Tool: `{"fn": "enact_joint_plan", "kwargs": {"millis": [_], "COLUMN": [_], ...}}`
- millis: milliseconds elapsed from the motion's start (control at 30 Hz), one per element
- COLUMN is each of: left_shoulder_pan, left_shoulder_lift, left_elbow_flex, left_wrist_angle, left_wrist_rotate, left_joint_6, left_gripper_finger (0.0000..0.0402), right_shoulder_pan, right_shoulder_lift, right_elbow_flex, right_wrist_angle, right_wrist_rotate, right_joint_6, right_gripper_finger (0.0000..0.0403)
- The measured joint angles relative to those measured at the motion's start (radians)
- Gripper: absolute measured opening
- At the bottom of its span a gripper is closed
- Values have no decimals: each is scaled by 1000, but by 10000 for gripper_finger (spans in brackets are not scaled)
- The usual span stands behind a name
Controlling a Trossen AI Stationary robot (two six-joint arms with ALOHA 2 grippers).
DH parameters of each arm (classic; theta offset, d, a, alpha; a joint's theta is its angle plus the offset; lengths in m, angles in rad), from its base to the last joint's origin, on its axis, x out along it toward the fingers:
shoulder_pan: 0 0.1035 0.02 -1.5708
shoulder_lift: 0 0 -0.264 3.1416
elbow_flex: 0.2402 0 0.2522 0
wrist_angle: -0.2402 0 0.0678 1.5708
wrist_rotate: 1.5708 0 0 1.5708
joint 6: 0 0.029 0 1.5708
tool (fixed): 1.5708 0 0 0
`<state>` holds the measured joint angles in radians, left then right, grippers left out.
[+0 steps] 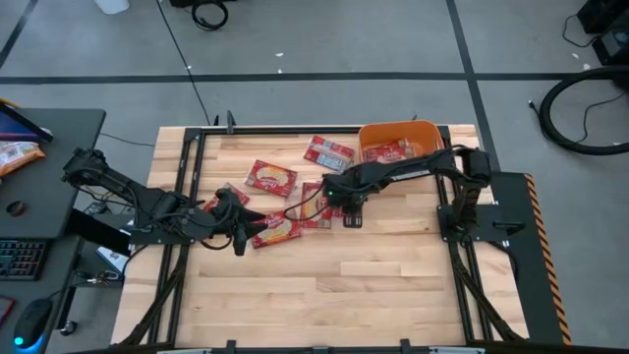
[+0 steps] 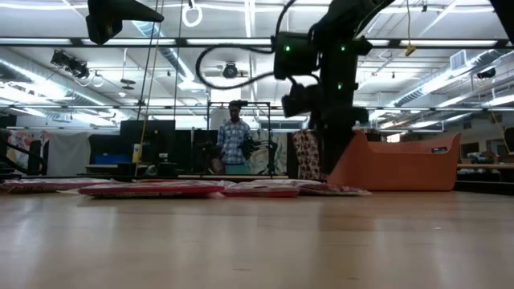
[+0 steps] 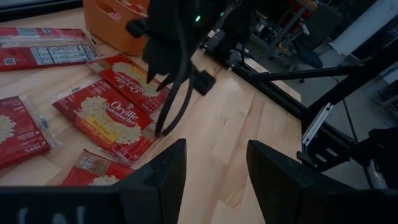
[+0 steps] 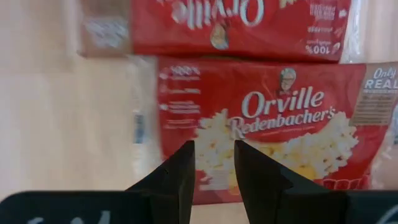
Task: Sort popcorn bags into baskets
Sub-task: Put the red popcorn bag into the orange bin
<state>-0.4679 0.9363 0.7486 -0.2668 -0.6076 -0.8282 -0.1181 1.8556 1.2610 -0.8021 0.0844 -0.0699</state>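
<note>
Several red popcorn bags lie flat in the middle of the table: one (image 1: pixel 271 177), one (image 1: pixel 329 151), one (image 1: pixel 273 230) beside my left gripper. The orange tub (image 1: pixel 425 131) stands at the far right and holds at least one bag (image 1: pixel 388 152). My right gripper (image 1: pixel 352 210) points down, open, over the edge of a bag (image 4: pixel 280 118) on the wood; I cannot tell whether it touches. My left gripper (image 1: pixel 239 236) is open and raised beside the left bags; in its wrist view its fingers (image 3: pixel 168 174) frame bare wood, with the right arm ahead.
Bare wood (image 1: pixel 344 295) fills the near half of the table. A metal frame runs along the table's edges. A desk with a keyboard (image 1: pixel 20 261) stands left of the table. A person (image 2: pixel 234 140) stands in the room beyond the far edge.
</note>
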Motion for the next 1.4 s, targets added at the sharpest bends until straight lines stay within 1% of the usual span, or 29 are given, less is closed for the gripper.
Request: {"fn": "enact_joint_plan", "kwargs": {"millis": [133, 233, 400, 567, 633, 700, 733, 833, 900, 967, 1067, 1133, 1200, 1400], "left_shoulder_pan": [0, 0, 0, 0, 0, 0, 0, 0, 0, 0, 0, -1, -1, -1], "left_shoulder_lift": [0, 0, 0, 0, 0, 0, 0, 0, 0, 0, 0, 0, 0, 0], "left_elbow_flex": [0, 0, 0, 0, 0, 0, 0, 0, 0, 0, 0, 0, 0, 0], "left_wrist_angle": [0, 0, 0, 0, -1, -1, -1, -1, -1, -1, -1, -1, 0, 0], "left_wrist_rotate": [2, 16, 42, 43, 43, 41, 41, 41, 41, 41, 47, 53, 69, 99], "left_joint_6": [-25, -26, -26, -25, -18, -4, 3, 10, 13, 12, 9, 9, 1, 1], "left_gripper_finger": [172, 172, 172, 172, 172, 172, 172, 172, 172, 172, 172, 172, 172, 172], "right_shoulder_pan": [0, 0, 33, 105, 146, 183, 200, 240, 254, 249, 224, 216, 225, 252], "right_shoulder_lift": [46, 71, 64, 32, 20, -4, -20, -65, -89, -109, -141, -180, -233, -390], "right_elbow_flex": [0, 1, 1, 0, 0, 0, 0, 0, 0, 0, -17, -52, -109, -376], "right_wrist_angle": [12, 14, 11, 10, 9, -5, -18, -49, -75, -108, -134, -94, -11, 265], "right_wrist_rotate": [35, 7, -93, -280, -319, -308, -282, -165, -89, -70, -93, -100, -88, -7], "right_joint_6": [-60, -77, -88, -78, -61, -32, -19, -8, 57, 175, 316, 386, 455, 743], "right_gripper_finger": [117, 117, 117, 117, 115, 113, 111, 108, 107, 108, 109, 109, 109, 108]}}
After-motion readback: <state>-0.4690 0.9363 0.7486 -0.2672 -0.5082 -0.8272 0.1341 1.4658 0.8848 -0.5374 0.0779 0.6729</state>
